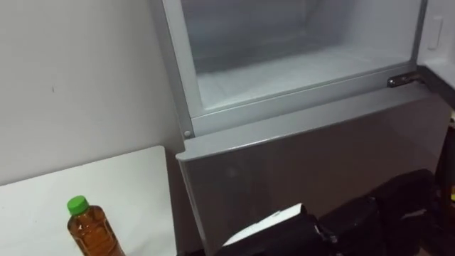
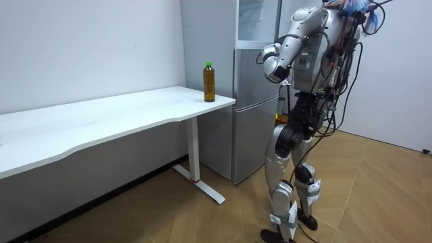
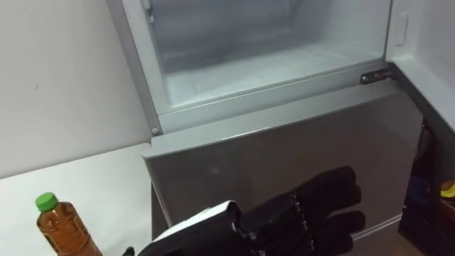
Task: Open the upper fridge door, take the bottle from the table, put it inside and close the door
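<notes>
my left robot hand (image 3: 306, 217), wide and empty, hovers below the open upper fridge (image 3: 270, 67); a hasty reach could knock the bottle (image 3: 62, 227) off the surface (image 3: 99, 185).

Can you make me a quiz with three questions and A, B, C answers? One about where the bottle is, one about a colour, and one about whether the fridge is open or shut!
1. Where is the bottle?
A. on the white table
B. on a chair
C. on the floor

2. What colour is its cap?
A. red
B. green
C. blue

3. The upper fridge compartment is
A. shut
B. open and bare inside
C. open and full of food

Answers:
1 A, the bottle stands upright on the white table.
2 B, the cap is bright green.
3 B, you can see its bare white inside.
</notes>
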